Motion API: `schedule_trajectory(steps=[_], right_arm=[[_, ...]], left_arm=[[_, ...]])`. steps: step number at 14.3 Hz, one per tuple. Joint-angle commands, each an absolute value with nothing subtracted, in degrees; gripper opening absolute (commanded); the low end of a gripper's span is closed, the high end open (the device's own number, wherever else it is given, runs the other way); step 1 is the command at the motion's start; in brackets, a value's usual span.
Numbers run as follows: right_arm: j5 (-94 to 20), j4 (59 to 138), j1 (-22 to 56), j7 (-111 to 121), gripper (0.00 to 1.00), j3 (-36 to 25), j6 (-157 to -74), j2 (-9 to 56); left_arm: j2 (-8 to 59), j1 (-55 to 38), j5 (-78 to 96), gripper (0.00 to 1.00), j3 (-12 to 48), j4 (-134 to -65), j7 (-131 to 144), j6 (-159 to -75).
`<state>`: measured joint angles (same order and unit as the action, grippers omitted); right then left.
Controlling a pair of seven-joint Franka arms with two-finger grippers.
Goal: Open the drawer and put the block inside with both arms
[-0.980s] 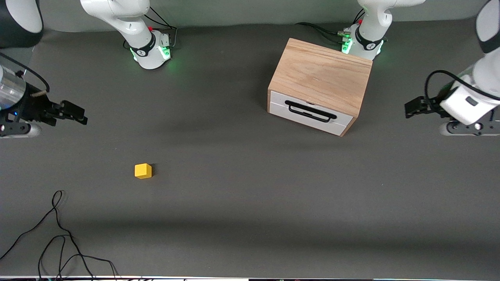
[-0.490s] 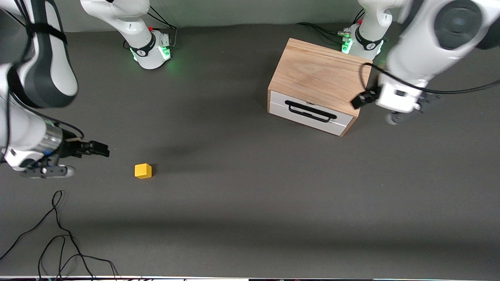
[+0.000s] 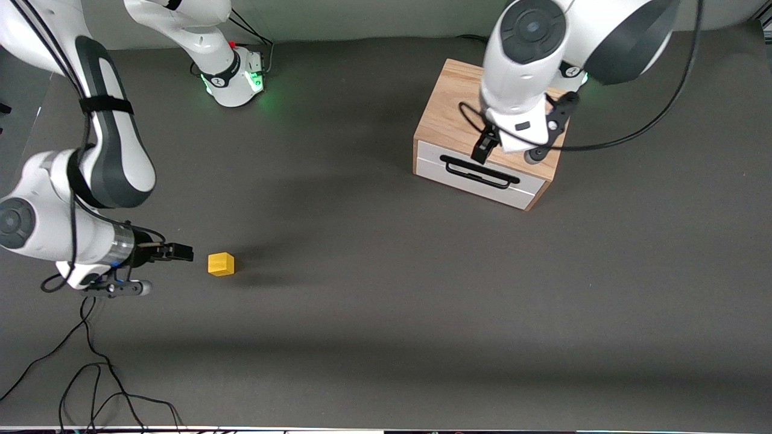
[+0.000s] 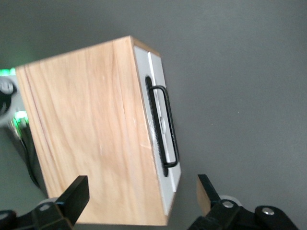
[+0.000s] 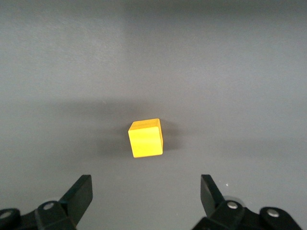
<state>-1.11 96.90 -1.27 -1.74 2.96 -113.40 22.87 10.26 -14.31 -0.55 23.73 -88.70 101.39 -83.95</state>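
The yellow block (image 3: 221, 264) sits on the grey table toward the right arm's end. My right gripper (image 3: 183, 253) hangs well above the table, short of the block, open and empty. In the right wrist view the block (image 5: 145, 138) lies just ahead of the right gripper (image 5: 145, 191), not between its fingers. The drawer (image 3: 476, 176) is shut in its oak box (image 3: 452, 111), white front and black handle (image 3: 479, 172) facing the front camera. My left gripper (image 3: 490, 144) hangs open over the box's front top edge. The left wrist view shows the left gripper (image 4: 141, 191) above box and handle (image 4: 165, 124).
Loose black cables (image 3: 90, 361) lie on the table near the front camera at the right arm's end. The right arm's green-lit base (image 3: 232, 75) stands at the table's back edge. The left arm hides most of its own base.
Both arms swung in from the table's ends. The right gripper came down but is still well above the table. The left gripper travelled to above the box's front edge. Block and drawer stayed put.
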Motion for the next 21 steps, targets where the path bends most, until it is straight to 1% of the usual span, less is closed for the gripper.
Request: schedule_trajectory(steps=[1,2,4,10,11,15,21], right_arm=[[-0.9,96.8,-0.3,-1.0,1.0,3.1,-115.0,24.9],[-0.8,96.8,-0.1,-1.1,1.0,3.1,-115.9,25.7],[-0.7,96.9,-0.2,-1.0,1.0,3.1,-117.2,26.5],[-0.6,98.0,-0.1,-1.1,1.0,2.9,-119.2,27.4],[-0.6,98.1,-0.2,-1.0,1.0,3.0,-119.6,27.6],[-0.6,99.1,-0.2,-1.0,1.0,2.8,-122.1,28.7],[-0.6,99.8,-0.2,-1.0,1.0,2.7,-124.1,29.4]], left_arm=[[13.0,-15.6,-1.2,1.0,23.3,-85.7,109.6,-83.2],[13.7,-15.6,-1.1,1.0,23.2,-85.9,110.0,-83.6],[13.9,-14.9,-1.1,1.0,23.1,-88.4,111.6,-87.0],[14.6,-14.7,-2.3,1.0,22.8,-101.6,112.4,-102.5],[15.5,-14.6,-2.7,1.0,22.7,-102.4,112.4,-103.8],[20.5,-14.5,-6.0,1.0,22.6,-102.6,112.4,-104.7],[23.3,-14.5,-7.0,1.0,22.6,-102.7,112.1,-106.3]])
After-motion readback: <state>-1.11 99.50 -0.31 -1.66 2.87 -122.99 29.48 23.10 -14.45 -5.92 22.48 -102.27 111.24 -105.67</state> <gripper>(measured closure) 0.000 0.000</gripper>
